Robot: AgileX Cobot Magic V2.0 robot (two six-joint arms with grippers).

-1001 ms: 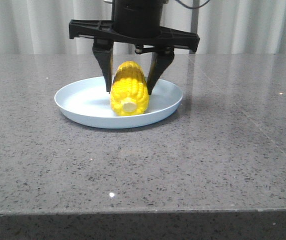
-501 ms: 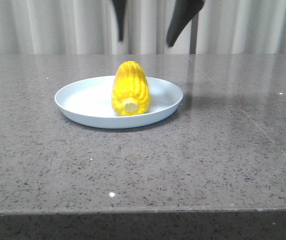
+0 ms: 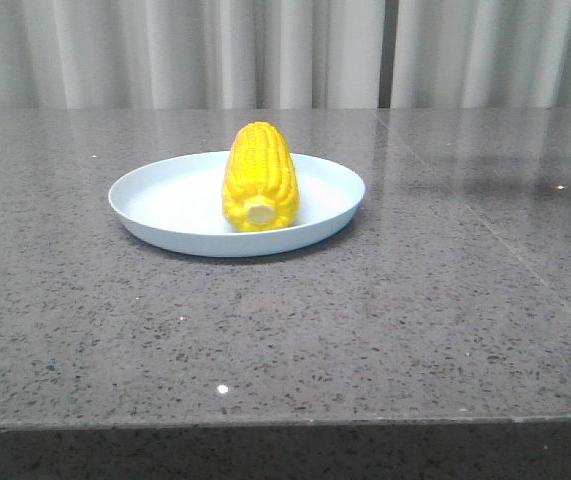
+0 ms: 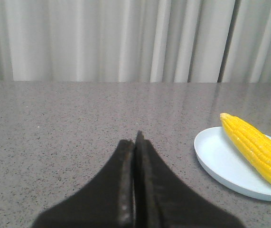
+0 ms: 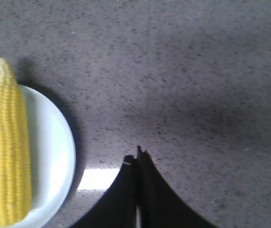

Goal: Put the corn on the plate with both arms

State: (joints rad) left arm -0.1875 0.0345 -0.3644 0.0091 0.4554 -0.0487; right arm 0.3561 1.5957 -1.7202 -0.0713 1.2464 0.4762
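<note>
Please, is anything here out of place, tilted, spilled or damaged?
Nothing stands out. The corn lies on its side inside the plate, whole, with nothing spilled on the grey table. The left gripper and the right gripper are both shut, empty and clear of the plate.

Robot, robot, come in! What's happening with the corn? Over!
Left gripper shut, empty. Right gripper shut, empty. Corn lying on plate. Nothing in the way.

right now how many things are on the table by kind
corn: 1
plate: 1
total: 2, with the corn lying on the plate
</note>
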